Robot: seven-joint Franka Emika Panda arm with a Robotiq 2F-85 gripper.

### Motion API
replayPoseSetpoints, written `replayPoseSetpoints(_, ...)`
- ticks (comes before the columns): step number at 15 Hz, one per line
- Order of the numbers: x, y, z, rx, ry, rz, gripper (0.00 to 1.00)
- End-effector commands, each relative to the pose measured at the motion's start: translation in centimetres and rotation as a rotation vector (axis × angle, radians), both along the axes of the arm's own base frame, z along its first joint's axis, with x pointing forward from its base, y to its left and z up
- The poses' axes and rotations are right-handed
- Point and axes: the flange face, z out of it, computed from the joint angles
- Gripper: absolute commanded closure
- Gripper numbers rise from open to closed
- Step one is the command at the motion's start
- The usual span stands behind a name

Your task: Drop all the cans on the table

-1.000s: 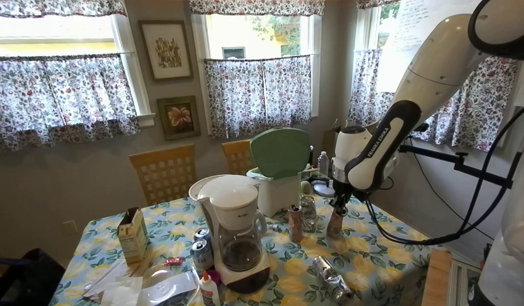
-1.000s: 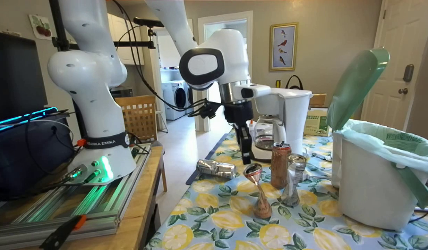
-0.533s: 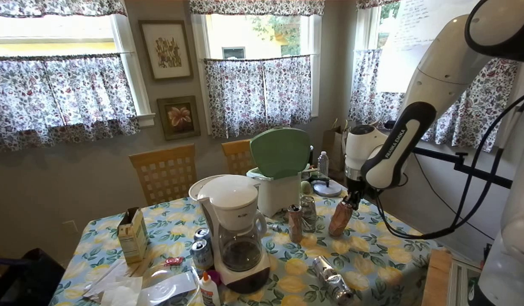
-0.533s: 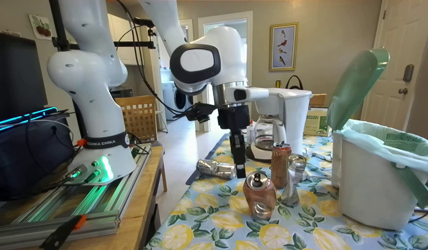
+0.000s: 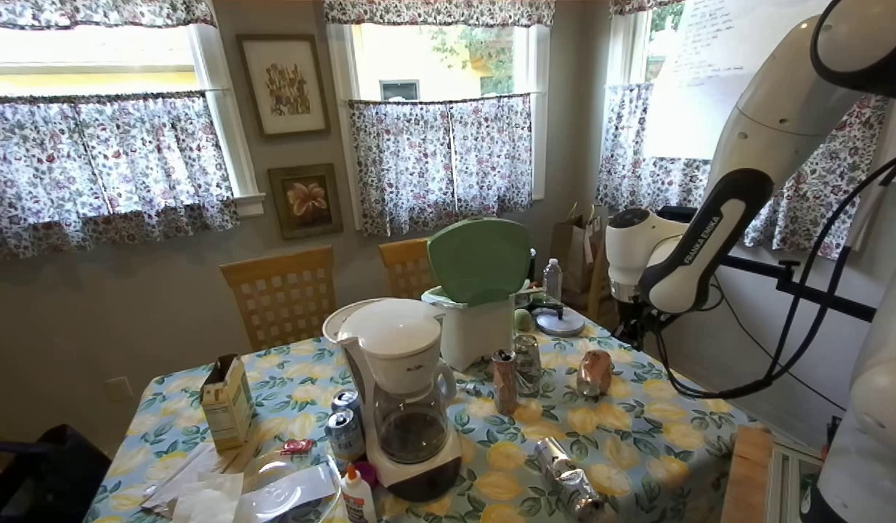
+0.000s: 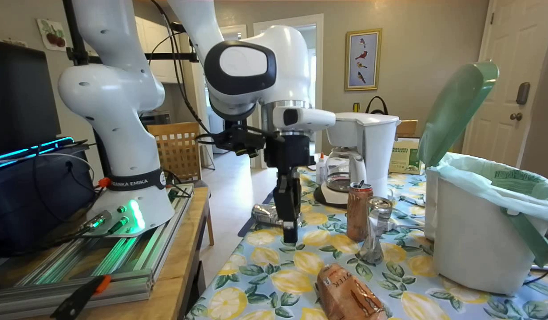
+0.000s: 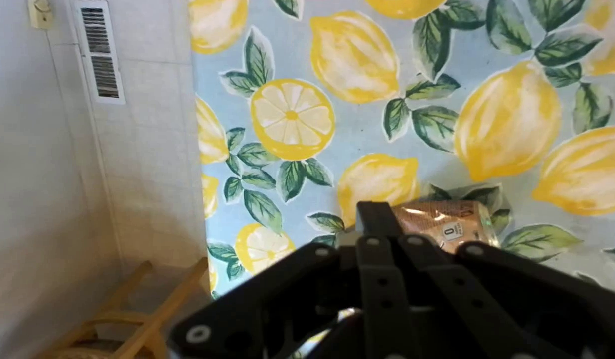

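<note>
My gripper (image 6: 290, 233) is shut and empty above the flowery table (image 6: 296, 269); its fingertips are together in the wrist view (image 7: 377, 212). A crushed reddish can (image 6: 347, 293) lies on its side, apart from the fingers; the fingers partly cover it in the wrist view (image 7: 449, 224). A reddish can (image 6: 358, 215) stands upright beside a crushed silvery can (image 6: 374, 235). A dented silvery can (image 5: 568, 476) lies on its side near the table's edge; the gripper partly hides it in an exterior view (image 6: 267, 214). Two cans (image 5: 345, 434) stand left of the coffee maker.
The white coffee maker (image 5: 393, 349) stands mid-table. A pale container with a raised green lid (image 6: 482, 222) stands beyond the upright cans. A carton (image 5: 226, 403), a glue bottle (image 5: 357, 497) and papers (image 5: 208, 497) lie leftward. A lid (image 5: 559, 323) and a bottle (image 5: 552, 280) are at the back.
The crushed reddish can was upright, then tilted against the gripper, and now lies on its side. The gripper has moved away from it, toward the robot's side of the table.
</note>
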Motion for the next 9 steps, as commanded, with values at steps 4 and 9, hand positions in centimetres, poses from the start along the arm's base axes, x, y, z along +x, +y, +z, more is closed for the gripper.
replayPoseSetpoints(4,3.0,2.4,5.8,-0.13,-0.204,0.078,1.0)
replayPoseSetpoints(9,6.3,4.2,7.9,-0.115,-0.367,0.131,1.0)
